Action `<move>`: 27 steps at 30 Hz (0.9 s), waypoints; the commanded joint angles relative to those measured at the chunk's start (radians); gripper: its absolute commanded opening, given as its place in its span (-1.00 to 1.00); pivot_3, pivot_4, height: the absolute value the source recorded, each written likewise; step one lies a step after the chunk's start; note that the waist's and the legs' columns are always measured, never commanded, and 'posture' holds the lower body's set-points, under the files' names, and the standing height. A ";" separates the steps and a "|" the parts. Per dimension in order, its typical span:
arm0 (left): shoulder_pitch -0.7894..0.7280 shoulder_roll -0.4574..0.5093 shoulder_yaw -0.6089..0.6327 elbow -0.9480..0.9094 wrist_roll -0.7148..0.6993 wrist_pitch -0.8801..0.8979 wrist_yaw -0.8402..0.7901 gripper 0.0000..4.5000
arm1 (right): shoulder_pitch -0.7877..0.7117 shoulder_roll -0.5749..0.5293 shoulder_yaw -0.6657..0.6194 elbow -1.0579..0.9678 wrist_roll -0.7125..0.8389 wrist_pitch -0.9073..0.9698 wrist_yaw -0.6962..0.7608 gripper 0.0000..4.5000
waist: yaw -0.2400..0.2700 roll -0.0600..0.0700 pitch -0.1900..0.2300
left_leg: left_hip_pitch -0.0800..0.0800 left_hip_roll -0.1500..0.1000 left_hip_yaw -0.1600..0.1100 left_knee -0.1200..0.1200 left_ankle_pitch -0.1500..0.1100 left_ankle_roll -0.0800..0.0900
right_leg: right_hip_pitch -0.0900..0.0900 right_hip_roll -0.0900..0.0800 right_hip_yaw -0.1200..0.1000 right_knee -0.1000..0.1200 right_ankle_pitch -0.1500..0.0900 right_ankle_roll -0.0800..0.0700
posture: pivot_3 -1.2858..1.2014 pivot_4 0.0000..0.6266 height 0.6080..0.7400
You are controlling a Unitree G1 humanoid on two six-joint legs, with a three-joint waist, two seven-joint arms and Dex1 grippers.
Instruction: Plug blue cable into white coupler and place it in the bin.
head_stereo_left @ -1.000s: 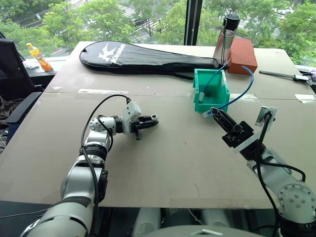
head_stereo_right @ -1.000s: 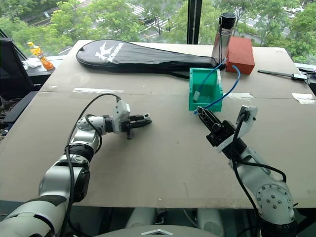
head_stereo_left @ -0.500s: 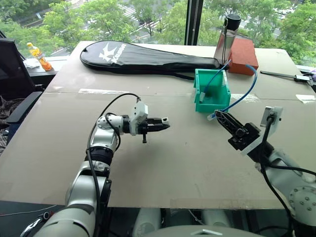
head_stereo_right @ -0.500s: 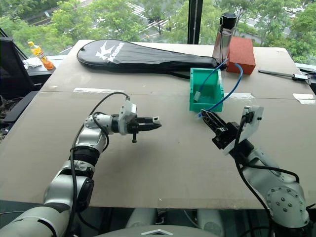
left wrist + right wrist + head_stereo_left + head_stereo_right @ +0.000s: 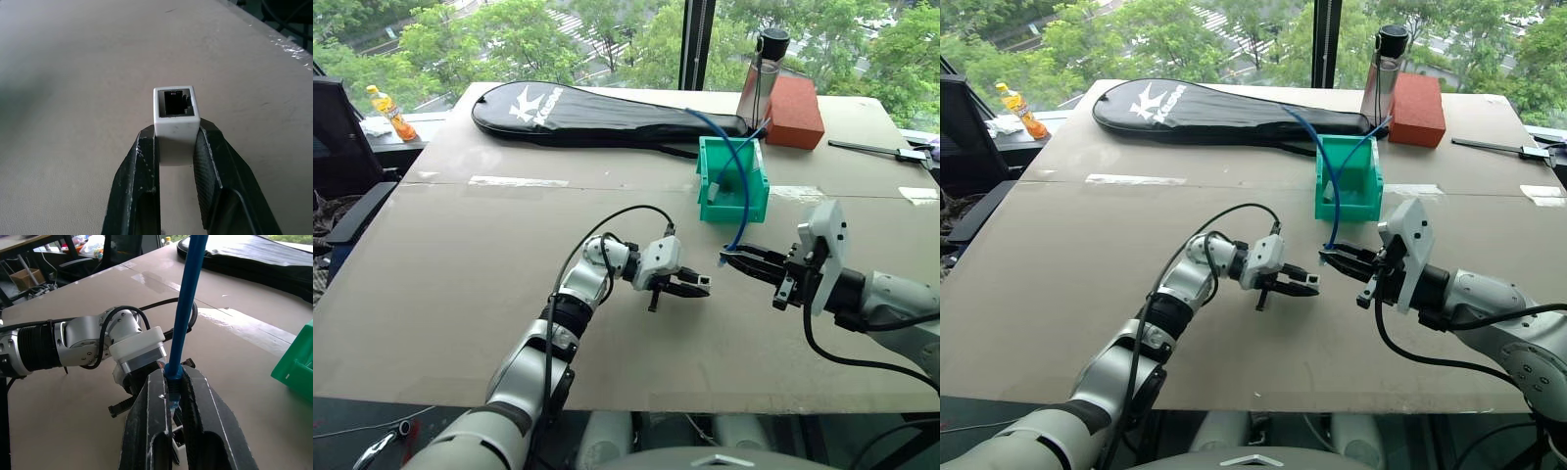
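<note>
1. Left gripper [image 5: 702, 286] sits over the middle of the worktop [image 5: 460, 274], pointing toward the right gripper. Its fingers [image 5: 142, 166] are clamped on the white coupler [image 5: 176, 117]; the dark socket hole faces up toward the wrist camera, open and unplugged.
2. Right gripper [image 5: 729, 260] faces the left one, tips close together but apart, a small gap between coupler and plug. Its fingers [image 5: 151, 416] are pinched on the blue cable [image 5: 729, 166] just behind the plug at the held end.
3. From the grip the blue cable rises steeply and arcs up and back over the bin [image 5: 710, 201] toward the black racket bag [image 5: 587, 113]; the free end hangs in the air.
4. Bin stands on the worktop behind the two grippers, nearer the right gripper. A second blue cable [image 5: 752, 137] leans in it.
5. Behind the bin: a red-brown block [image 5: 795, 108] and a bottle with dark cap [image 5: 762, 73], side by side near the far edge.
6. Far left, off the worktop: an orange drink bottle [image 5: 389, 113].
</note>
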 commanded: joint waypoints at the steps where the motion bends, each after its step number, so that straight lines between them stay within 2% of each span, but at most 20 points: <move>1: 0.008 -0.008 -0.014 -0.053 0.035 0.011 0.064 -0.85 | -0.039 0.001 0.007 0.029 -0.054 -0.006 0.062 -1.00 | 0.005 0.000 0.000 | 0.000 0.000 0.000 0.000 0.000 0.000 | 0.000 0.000 0.000 0.000 0.000 0.000 | 0.03 -0.52 1.00; 12: 0.063 -0.004 -0.030 -0.147 0.050 0.091 0.143 -0.85 | -0.123 0.070 0.173 0.230 -0.339 -0.079 0.236 -1.00 | 0.015 0.000 0.000 | 0.001 0.001 0.000 0.000 0.000 0.000 | 0.000 -0.001 -0.001 0.000 0.000 0.000 | 0.03 -0.52 1.00; 21: 0.081 0.007 -0.037 -0.184 0.041 0.116 0.144 -0.85 | -0.117 0.117 0.197 0.318 -0.468 -0.149 0.346 -1.00 | 0.015 0.000 0.000 | 0.001 0.000 0.000 0.001 0.000 0.000 | 0.000 -0.001 -0.001 0.001 0.000 0.000 | 0.03 -0.52 1.00; 27: 0.086 0.010 -0.036 -0.190 0.037 0.118 0.145 -0.85 | -0.120 0.141 0.193 0.343 -0.496 -0.171 0.399 -1.00 | 0.014 0.000 0.000 | 0.001 0.000 0.000 0.001 0.000 0.000 | 0.000 0.000 -0.001 0.001 0.000 0.000 | 0.03 -0.52 1.00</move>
